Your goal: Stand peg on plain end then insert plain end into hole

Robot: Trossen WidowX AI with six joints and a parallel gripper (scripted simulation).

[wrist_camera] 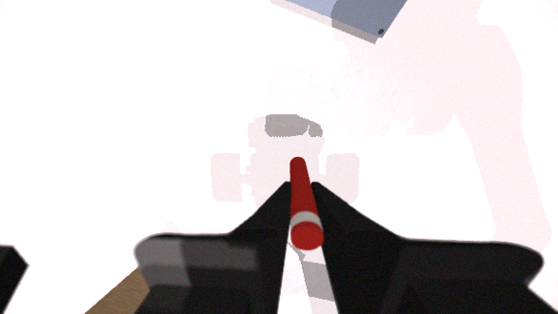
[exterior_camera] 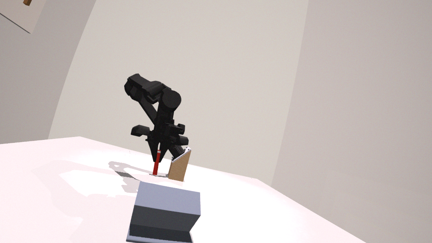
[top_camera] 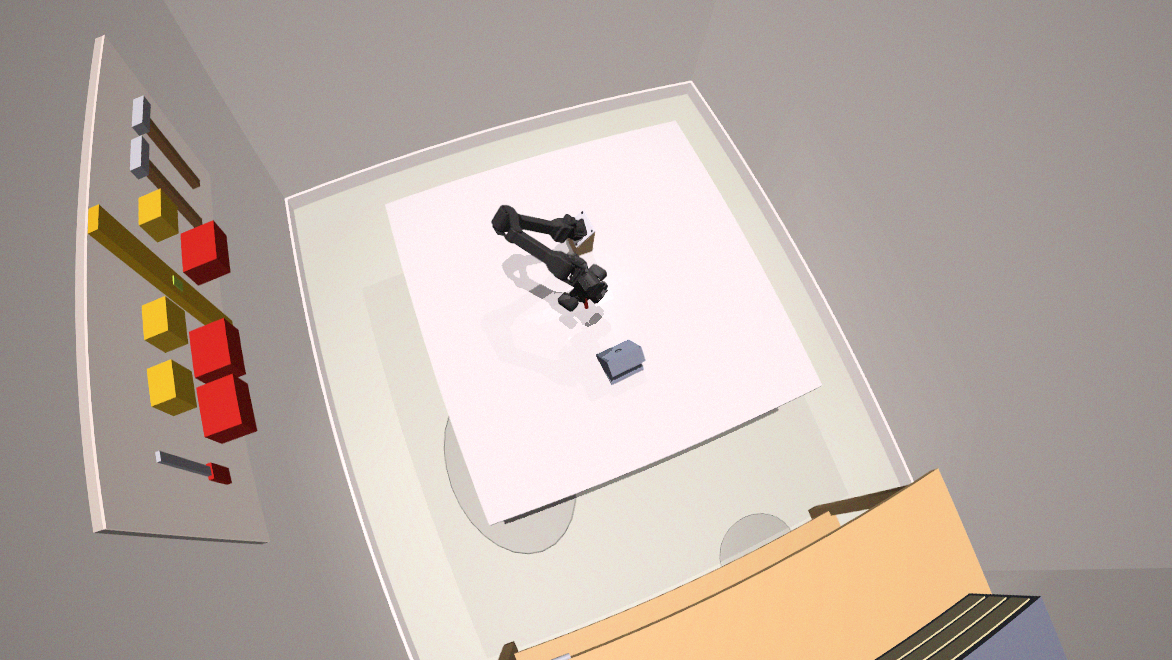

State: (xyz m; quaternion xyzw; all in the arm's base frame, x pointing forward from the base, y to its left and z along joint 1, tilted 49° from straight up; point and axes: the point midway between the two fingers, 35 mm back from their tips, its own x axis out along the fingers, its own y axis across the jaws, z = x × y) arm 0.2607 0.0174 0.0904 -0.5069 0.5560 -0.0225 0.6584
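Note:
The red peg [top_camera: 586, 305] [exterior_camera: 156, 167] [wrist_camera: 301, 200] is near upright, slightly tilted in the exterior view, its white-banded end up and plain end down. My gripper [exterior_camera: 157, 161] [wrist_camera: 300, 187] is shut on its upper part, below the band. Whether the plain end touches the table [top_camera: 721, 327] is hard to tell. The blue-grey sloped panel [top_camera: 627, 360] [exterior_camera: 169, 196] stands apart from the peg. Its hole [top_camera: 618, 350] shows in the top view; the exterior view shows the panel's other side. Only one panel corner [wrist_camera: 364, 16] shows in the wrist view, without the hole.
The arm's brown wedge-shaped base block [top_camera: 583, 244] [exterior_camera: 178, 170] [wrist_camera: 119, 295] stands behind the gripper, across from the panel. A tool board [top_camera: 123, 491] hangs on the wall. An orange bench [top_camera: 820, 590] stands beyond the table's edge.

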